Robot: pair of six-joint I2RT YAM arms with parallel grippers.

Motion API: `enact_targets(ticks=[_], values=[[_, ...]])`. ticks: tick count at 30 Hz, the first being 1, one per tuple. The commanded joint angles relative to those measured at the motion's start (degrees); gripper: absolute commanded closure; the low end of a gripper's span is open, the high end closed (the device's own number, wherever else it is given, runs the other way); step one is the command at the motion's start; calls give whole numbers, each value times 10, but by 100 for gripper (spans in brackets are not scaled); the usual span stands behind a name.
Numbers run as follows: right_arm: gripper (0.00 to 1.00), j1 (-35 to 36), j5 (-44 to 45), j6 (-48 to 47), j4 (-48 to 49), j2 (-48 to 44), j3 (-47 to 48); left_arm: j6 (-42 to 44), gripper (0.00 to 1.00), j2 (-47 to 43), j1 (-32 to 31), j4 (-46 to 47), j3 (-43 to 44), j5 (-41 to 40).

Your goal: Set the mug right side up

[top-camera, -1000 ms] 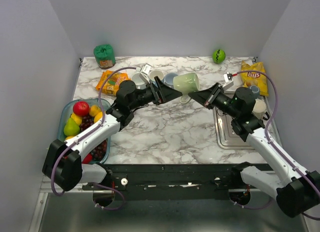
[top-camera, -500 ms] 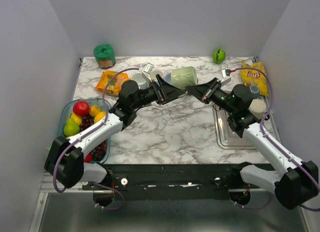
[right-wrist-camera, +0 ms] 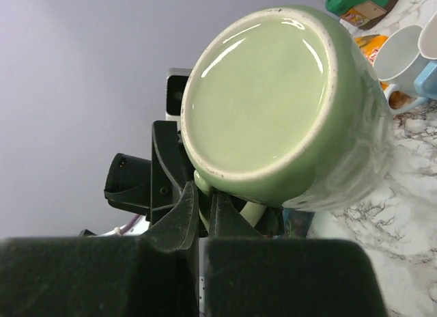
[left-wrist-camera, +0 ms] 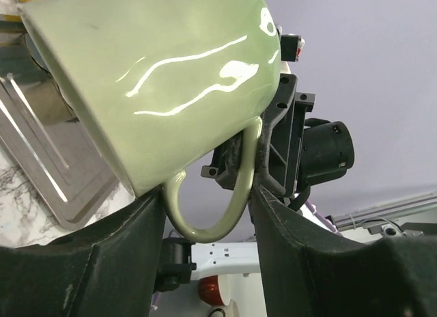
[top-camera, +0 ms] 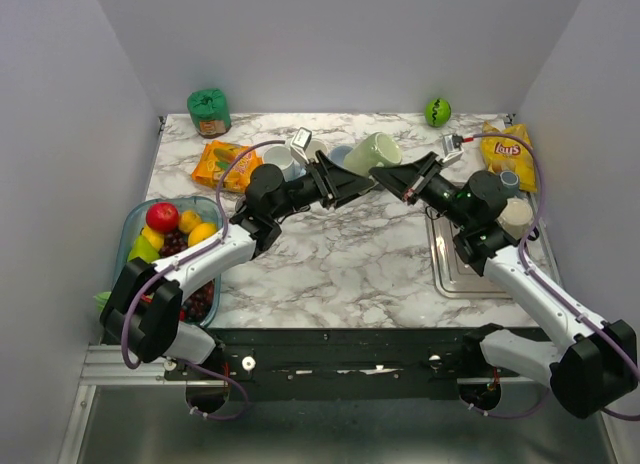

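Note:
A pale green mug (top-camera: 372, 152) hangs tilted in the air over the back middle of the marble table. My right gripper (top-camera: 380, 175) reaches it from the right and is shut on the handle; in the right wrist view the mug's base (right-wrist-camera: 263, 91) faces the camera just above that gripper (right-wrist-camera: 203, 194). From the left comes my left gripper (top-camera: 362, 186). In the left wrist view the handle loop (left-wrist-camera: 235, 187) sits between its jaws (left-wrist-camera: 208, 208), one finger against the handle's outer side and the other against the mug's wall (left-wrist-camera: 157, 78) by the handle's root.
Several other mugs (top-camera: 290, 159) stand behind the left gripper. An orange snack bag (top-camera: 222, 162) and a fruit container (top-camera: 135, 224) lie to the left. A metal tray (top-camera: 455, 269), a white cup (top-camera: 518, 216) and a yellow chip bag (top-camera: 508, 149) are on the right; a green ball (top-camera: 437, 111) sits at the back.
Both grippers and the mug have shifted toward the back of the table. The left jaws have narrowed from wide open onto the handle. The right grip is unchanged.

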Motion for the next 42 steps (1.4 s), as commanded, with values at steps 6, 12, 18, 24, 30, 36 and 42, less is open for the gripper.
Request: enact_targets(ticks=[6, 12, 18, 24, 30, 36, 42], values=[[99, 11, -22, -15, 32, -36, -59, -44, 64, 37, -1, 98, 10, 5], [99, 13, -9, -17, 26, -42, -81, -56, 84, 60, -2, 123, 4, 15], [99, 13, -1, -24, 24, -43, -94, -57, 79, 65, -3, 125, -2, 16], [99, 14, 5, -28, 24, -45, -101, -45, 69, 64, -5, 118, -13, 19], [99, 14, 6, -24, 66, -49, -111, -60, 49, 63, -5, 133, -32, 19], [99, 14, -8, -12, 189, -43, -143, -93, 27, 58, -5, 170, -33, 26], [99, 17, -25, 1, 275, -36, -187, -120, 25, 55, -5, 182, -32, 22]])
